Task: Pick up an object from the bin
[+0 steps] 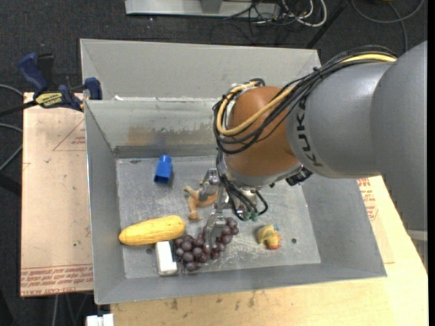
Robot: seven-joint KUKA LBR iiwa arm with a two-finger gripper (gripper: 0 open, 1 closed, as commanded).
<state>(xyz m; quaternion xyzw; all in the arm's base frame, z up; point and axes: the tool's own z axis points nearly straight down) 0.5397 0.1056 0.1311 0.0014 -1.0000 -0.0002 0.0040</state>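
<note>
Grey metal bin [102, 182] | yellow corn [151, 230], purple grapes [197, 248], blue block [163, 169], white block [165, 257]

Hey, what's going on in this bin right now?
A grey robot arm reaches into the grey metal bin from the right. Its gripper sits low over a bunch of dark purple grapes near the front wall; whether it grips them can't be told. A yellow corn cob and a small white block lie just left of the grapes, a small tan toy just behind, and a blue block farther back.
</note>
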